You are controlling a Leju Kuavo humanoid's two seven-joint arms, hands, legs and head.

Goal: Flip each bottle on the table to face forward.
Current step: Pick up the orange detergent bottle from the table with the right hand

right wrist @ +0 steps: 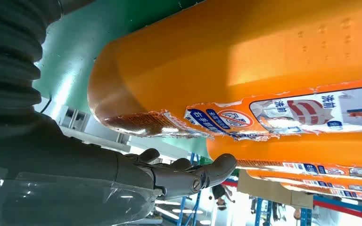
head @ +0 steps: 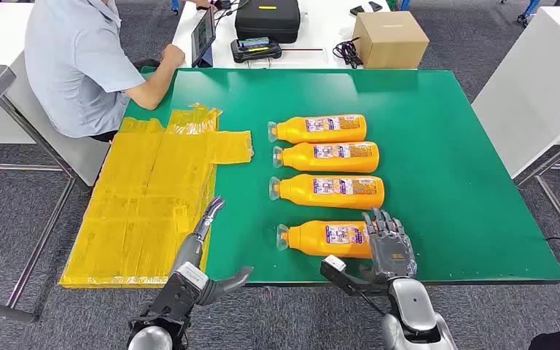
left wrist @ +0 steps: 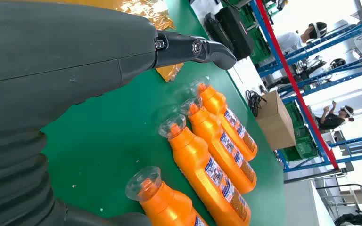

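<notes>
Head view high, looking down — wrist views close (low over table), all sharing the bottles (head: 327, 166)

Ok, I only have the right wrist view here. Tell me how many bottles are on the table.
Observer: Four orange bottles lie side by side on the green table, caps toward the robot's left.
Operator: Give me the right hand's place.
Observer: The right hand is at the base end of the nearest bottle, fingers spread, holding nothing.
Operator: Now the left hand.
Observer: The left hand is open at the table's near edge, beside the yellow taped sheet.
</notes>
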